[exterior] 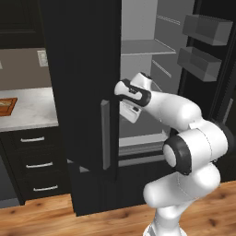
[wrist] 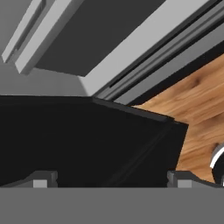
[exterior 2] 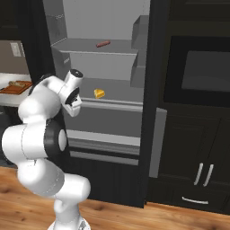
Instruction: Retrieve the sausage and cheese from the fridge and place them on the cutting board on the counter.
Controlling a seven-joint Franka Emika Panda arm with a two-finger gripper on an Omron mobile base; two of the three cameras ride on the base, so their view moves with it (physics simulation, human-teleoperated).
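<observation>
Fridge [exterior 2: 148, 90] stands w/ both doors swung open, pale grey shelves exposed. Sausage [exterior 2: 103, 44] lies on an upper shelf at abt 12 o'clock in right base view; cheese [exterior 2: 99, 93] sits one shelf lower, near centre, just past the robot's wrist. In left base view the open left door [exterior: 83, 92] blocks most of the interior, so neither food item can be made out there; door bins [exterior: 203, 46] show at 1 o'clock. Cutting board [exterior: 6, 106] is cut off by frame edge at 9 o'clock on the counter [exterior: 32, 108]; something pale lies on it in right base view, too small to ID. Gripper [wrist: 111, 180]: jaws spread wide, fingertips [wrist: 41, 180] far apart at 6 o'clock in hand view, nothing btwn them. Hand view looks at a dark fridge panel, grey trim at 12 and wood floor [wrist: 201, 109] at 3 o'clock. Hand itself is partly hidden behind the wrist in both base views.
</observation>
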